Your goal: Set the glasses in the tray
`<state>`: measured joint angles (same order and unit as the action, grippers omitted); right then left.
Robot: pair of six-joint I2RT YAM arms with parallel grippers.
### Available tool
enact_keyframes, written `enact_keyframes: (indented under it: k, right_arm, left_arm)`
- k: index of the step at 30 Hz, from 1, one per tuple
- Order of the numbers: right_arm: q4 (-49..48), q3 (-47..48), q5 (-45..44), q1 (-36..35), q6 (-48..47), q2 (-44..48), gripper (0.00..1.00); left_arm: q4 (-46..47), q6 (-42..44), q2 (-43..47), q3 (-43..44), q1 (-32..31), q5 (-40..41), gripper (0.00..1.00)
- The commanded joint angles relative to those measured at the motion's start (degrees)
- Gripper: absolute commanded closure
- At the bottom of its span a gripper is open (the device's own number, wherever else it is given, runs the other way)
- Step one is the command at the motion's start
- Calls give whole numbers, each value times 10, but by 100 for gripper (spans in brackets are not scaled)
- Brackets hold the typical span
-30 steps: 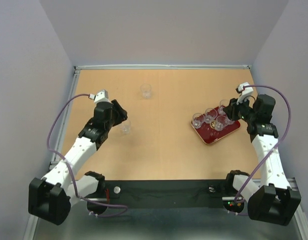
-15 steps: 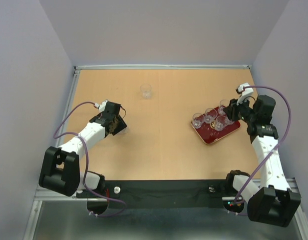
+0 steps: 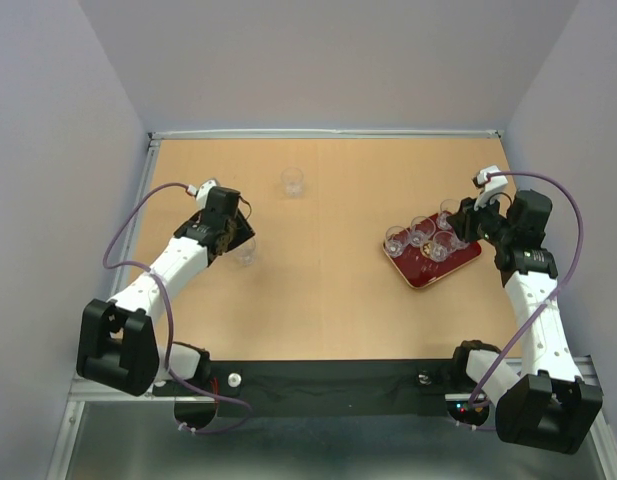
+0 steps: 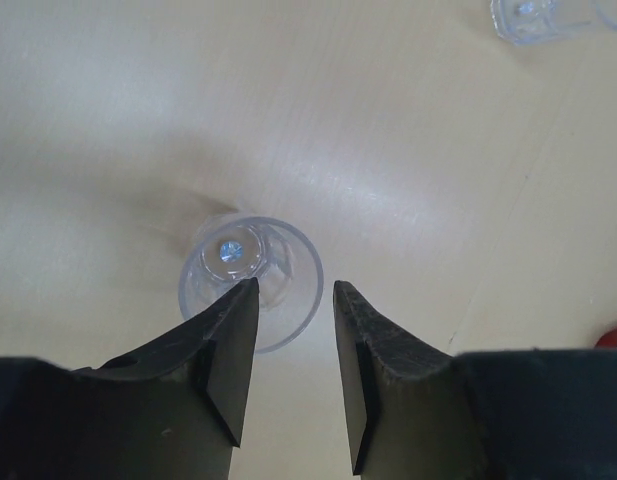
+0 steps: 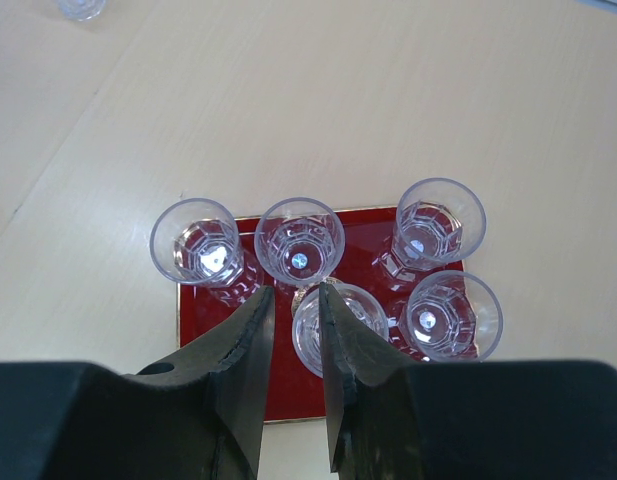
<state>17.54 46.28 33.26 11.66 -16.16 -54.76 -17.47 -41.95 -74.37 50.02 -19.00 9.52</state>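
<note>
**Left tool at a loose glass, five in the tray**

Overhead view: the red tray (image 3: pixel 418 277) lies on the right side of the counter (image 3: pixel 328 300), with five glasses (image 3: pixel 421 233) standing upright in it. Two stand outside it. The near glass (image 3: pixel 247 251) is well to the left of the tray and about level with it. The far glass (image 3: pixel 292 181) is also left of the tray but farther back. The left tool (image 3: pixel 231 238) is just beside the near glass. The right tool (image 3: pixel 466 225) hangs over the tray's far right edge.

Left wrist view: the left tool's jaws stand partway apart. The near glass (image 4: pixel 273 255) stands upright beyond their tips, with one side of its rim showing in the gap. I cannot tell whether the pads press on it.

Right wrist view: the right tool's jaws leave a narrow gap above the middle glass (image 5: pixel 353 325) at the tray's near side, whose rim edge shows in that gap. Whether it is gripped I cannot tell.

Each glass looks light, rigid, slick and brittle. The rim wall looks like the best hold, one finger inside and one outside, with a modest squeeze. A steady carry is needed, since a bump could topple the glasses crowded in the tray.
</note>
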Motion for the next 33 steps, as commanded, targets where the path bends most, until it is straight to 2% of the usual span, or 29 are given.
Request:
enact_keyframes:
  k: [1, 4, 7, 11, 13, 16, 26, 33]
  right_arm:
    - [-12, -8, -2, 4, -6, 11, 70]
    - [-11, -8, -3, 4, -5, 11, 70]
    - [-11, -8, -5, 4, -6, 11, 70]
    - [-11, -9, -5, 4, -8, 11, 70]
    - [-12, -9, -5, 4, -7, 11, 70]
    - [-12, -8, -6, 4, -8, 11, 70]
    - [-11, -8, -12, 4, -10, 12, 70]
    - [-13, -9, -14, 5, -10, 13, 70]
  left_arm:
    - [-13, 31, 35, 25, 2, 38, 54]
    - [-32, 20, 49, 19, 2, 66, 55]
    - [-66, -29, 62, 6, 2, 92, 54]
    - [-77, -66, 77, -16, 2, 72, 50]
    - [-75, -67, 74, -16, 2, 65, 46]
    - [-76, -66, 56, -11, 2, 58, 45]
    - [-71, -75, 14, -19, 5, 47, 46]
    - [-43, -83, -4, -44, 12, 27, 52]
